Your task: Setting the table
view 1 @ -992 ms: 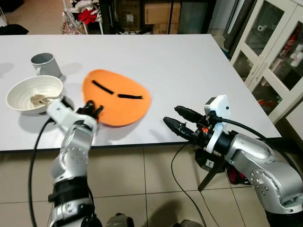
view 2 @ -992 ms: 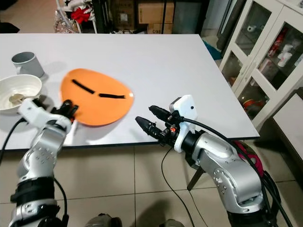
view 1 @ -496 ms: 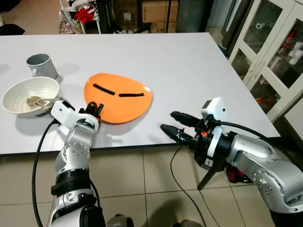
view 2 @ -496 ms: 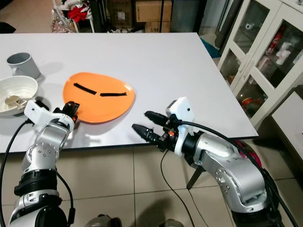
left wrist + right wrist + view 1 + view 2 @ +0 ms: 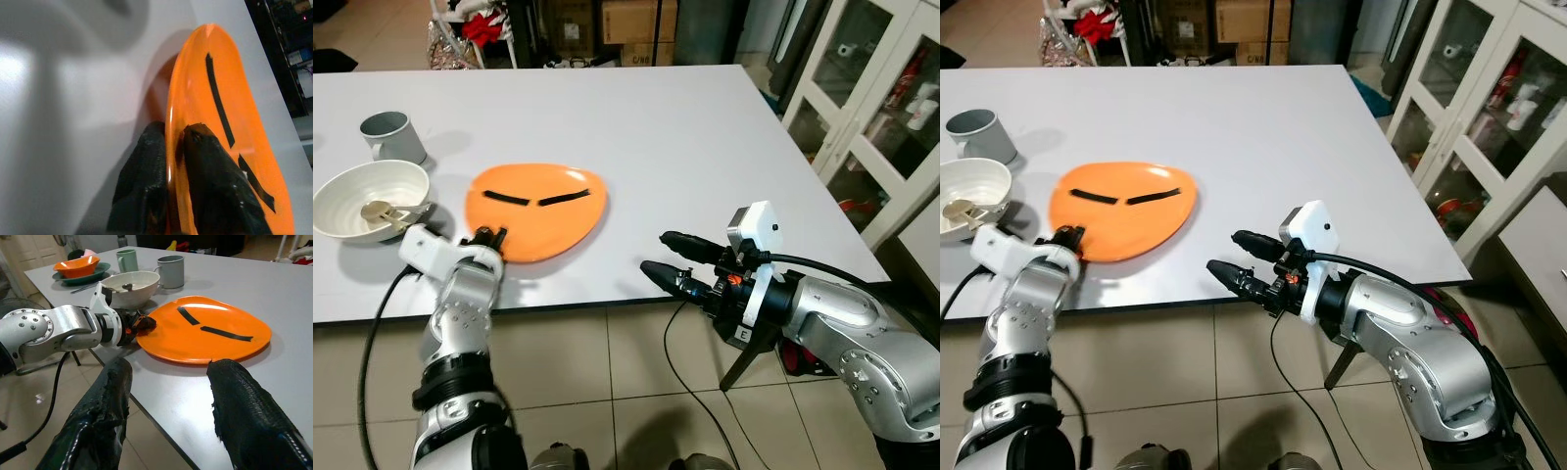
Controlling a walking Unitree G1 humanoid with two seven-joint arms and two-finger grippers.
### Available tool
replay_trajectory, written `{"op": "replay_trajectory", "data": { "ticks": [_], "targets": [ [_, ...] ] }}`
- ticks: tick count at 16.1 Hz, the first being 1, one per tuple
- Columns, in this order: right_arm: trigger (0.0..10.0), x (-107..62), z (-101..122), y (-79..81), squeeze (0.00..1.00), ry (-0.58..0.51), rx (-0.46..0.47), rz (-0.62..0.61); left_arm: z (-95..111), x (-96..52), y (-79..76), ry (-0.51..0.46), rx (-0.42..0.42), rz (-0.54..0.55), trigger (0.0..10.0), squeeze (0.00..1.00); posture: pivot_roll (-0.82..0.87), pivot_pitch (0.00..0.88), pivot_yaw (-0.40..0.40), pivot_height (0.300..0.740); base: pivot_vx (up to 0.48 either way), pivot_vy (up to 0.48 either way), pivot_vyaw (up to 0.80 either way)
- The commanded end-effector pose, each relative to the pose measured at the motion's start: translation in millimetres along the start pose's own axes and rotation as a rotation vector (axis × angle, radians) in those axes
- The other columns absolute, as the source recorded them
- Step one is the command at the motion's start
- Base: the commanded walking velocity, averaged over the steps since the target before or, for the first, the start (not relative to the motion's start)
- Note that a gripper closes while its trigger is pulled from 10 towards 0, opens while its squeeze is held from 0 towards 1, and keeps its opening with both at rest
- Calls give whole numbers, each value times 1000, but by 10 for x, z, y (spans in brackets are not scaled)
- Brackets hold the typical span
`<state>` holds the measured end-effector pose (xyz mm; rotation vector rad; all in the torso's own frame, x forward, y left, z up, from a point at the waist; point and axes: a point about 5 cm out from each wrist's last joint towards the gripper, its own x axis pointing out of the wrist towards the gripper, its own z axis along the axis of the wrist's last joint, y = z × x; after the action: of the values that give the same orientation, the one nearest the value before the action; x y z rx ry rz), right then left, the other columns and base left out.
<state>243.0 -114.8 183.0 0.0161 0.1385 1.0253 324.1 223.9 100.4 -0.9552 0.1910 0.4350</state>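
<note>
Left gripper (image 5: pixel 173 147) pinching the flat orange plate with two black strips (image 5: pixel 536 211).
Right gripper (image 5: pixel 661 255), fingers spread wide, hangs off the white table (image 5: pixel 636 117) at lower right.

The left gripper (image 5: pixel 173 147) pinched the rim of the orange plate (image 5: pixel 230 161), one black finger on each side of the edge. Two black strips (image 5: pixel 218 103) ran across the plate, which lay above the white table (image 5: pixel 63 122).

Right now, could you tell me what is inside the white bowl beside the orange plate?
The white bowl holds a spoon, its round end resting on the bottom. Its handle end is in view at the bowl's rim, near the left gripper, which pinches the orange plate.
</note>
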Motion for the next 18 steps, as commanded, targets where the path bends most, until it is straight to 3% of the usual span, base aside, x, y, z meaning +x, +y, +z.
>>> {"op": "replay_trajectory", "data": {
  "ticks": [1, 7, 9, 14, 15, 16, 17, 18],
  "targets": [
    [10000, 11, 23, 22, 0, 2, -9, 22, 65, -6, 46, -33, 12, 34, 10000, 1000, -113, 66, 28, 740, 0, 0, 0],
    [10000, 20, 15, 26, 0, 1, -11, 31, 20, -32, 12, 8, 63, 11, 10000, 1000, -101, 73, 24, 740, 0, 0, 0],
    [10000, 15, 17, 26, 0, -5, -3, 29, 67, -56, 52, -19, 84, 36, 10000, 1000, -99, 72, 25, 740, 0, 0, 0],
    [10000, -41, -36, 65, 0, -59, 72, 20, 163, -255, 19, -116, 188, -45, 10000, 1000, -87, 71, 23, 740, 0, 0, 0],
    [10000, -50, -64, 67, 0, -54, 83, 7, 163, -289, 49, -129, 217, -36, 10000, 569, -88, 71, 23, 740, 0, 0, 0],
    [10000, -53, -72, 68, 0, -52, 86, 3, 162, -300, 58, -132, 228, -35, 10000, 569, -88, 71, 23, 740, 0, 0, 0],
    [10000, -78, -95, 71, 0, -67, 86, -54, 133, -411, 51, -142, 331, -90, 10000, 0, -91, 68, 25, 740, 0, 0, 0],
    [10000, -83, -103, 73, 0, -66, 83, -64, 124, -442, 41, -143, 352, -109, 10000, 0, -91, 68, 25, 740, 0, 0, 0]
  ]
}}
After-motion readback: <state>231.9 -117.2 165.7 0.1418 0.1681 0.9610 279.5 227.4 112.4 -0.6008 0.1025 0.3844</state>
